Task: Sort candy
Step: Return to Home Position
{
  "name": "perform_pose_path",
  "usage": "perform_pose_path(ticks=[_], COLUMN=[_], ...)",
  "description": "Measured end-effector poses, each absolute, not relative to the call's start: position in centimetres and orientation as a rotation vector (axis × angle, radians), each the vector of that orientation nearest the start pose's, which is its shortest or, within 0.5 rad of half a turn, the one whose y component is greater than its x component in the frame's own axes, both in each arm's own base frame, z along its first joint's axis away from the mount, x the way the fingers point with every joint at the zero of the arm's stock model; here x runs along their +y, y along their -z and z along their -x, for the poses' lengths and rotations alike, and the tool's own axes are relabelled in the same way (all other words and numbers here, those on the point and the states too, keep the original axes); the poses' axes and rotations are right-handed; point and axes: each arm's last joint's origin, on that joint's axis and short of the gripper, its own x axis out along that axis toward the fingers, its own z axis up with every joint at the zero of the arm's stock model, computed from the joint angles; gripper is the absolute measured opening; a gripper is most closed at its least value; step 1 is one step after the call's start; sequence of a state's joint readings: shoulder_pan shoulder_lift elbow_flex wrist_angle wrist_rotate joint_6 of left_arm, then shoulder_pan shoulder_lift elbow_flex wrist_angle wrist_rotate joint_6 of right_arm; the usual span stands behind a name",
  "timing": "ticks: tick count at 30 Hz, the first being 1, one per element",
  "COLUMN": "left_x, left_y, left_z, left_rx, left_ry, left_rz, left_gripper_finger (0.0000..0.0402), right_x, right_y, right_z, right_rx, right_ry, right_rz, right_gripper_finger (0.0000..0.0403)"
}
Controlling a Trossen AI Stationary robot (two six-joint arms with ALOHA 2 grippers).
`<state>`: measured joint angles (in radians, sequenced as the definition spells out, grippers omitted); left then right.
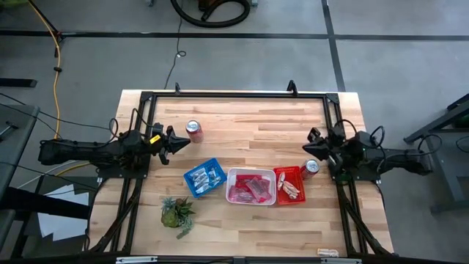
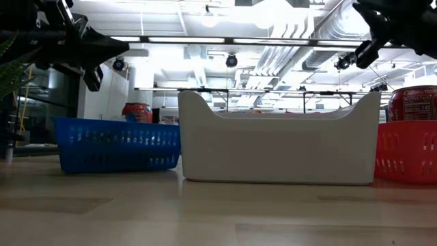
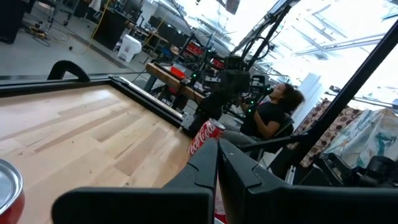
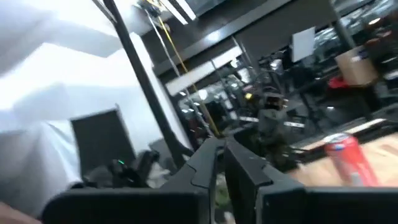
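The candy lies sorted in three small trays near the middle of the table. Blue-and-white bars (image 1: 206,175) lie in a blue tray (image 1: 192,185), pink packets (image 1: 251,188) in a white tray (image 1: 233,176), and pale and red packets (image 1: 292,189) in a red tray (image 1: 281,174). My left gripper (image 1: 185,140) hovers at the table's left, well above the wood. It is shut and holds nothing, as the left wrist view (image 3: 217,152) shows. My right gripper (image 1: 311,141) hovers at the table's right. Its fingers are together and hold nothing in the right wrist view (image 4: 219,149).
One red soda can (image 1: 193,130) stands beside my left gripper and another (image 1: 310,168) next to the red tray. A small green plant (image 1: 177,213) sits at the near left. A black frame (image 1: 234,95) borders the table. A seated person (image 3: 273,112) shows beyond the table.
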<state>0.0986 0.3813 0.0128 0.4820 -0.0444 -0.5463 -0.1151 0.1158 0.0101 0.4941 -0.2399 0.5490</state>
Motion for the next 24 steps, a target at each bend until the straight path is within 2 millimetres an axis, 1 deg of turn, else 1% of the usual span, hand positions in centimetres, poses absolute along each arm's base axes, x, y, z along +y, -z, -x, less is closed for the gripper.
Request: perform_pose_path(ticks=[4, 6, 9, 15, 21, 24], left_x=[1.3, 1.3, 1.3, 1.3, 1.3, 1.3], left_y=[-18.0, -18.0, -18.0, -18.0, -18.0, -18.0], left_z=[-12.0, -12.0, -12.0, -12.0, -12.0, -12.0], left_rx=[-0.150, -0.150, -0.150, -0.150, -0.149, -0.149], left_ry=[-0.108, -0.108, -0.108, -0.108, -0.108, -0.109], left_rz=[0.542, 0.542, 0.542, 0.542, 0.542, 0.542], left_gripper_finger=[0.0001, 0.0001, 0.0001, 0.0001, 0.0001, 0.0001], right_x=[-0.6, -0.7, -0.8, -0.8, -0.9, -0.9], right_y=[-19.5, -18.9, -18.2, -17.2, -15.9, -15.8], right_z=[-10.0, -10.2, -10.3, -10.4, -10.4, -10.4], right_rx=[-0.267, -0.215, -0.147, -0.044, 0.082, 0.096], right_ry=[-0.102, -0.045, -0.004, 0.036, 0.073, 0.077], right_rz=[-0.394, -0.350, -0.298, -0.144, -0.136, -0.136], right_gripper_finger=[0.0005, 0.0007, 0.0012, 0.0002, 0.0004, 0.0005])
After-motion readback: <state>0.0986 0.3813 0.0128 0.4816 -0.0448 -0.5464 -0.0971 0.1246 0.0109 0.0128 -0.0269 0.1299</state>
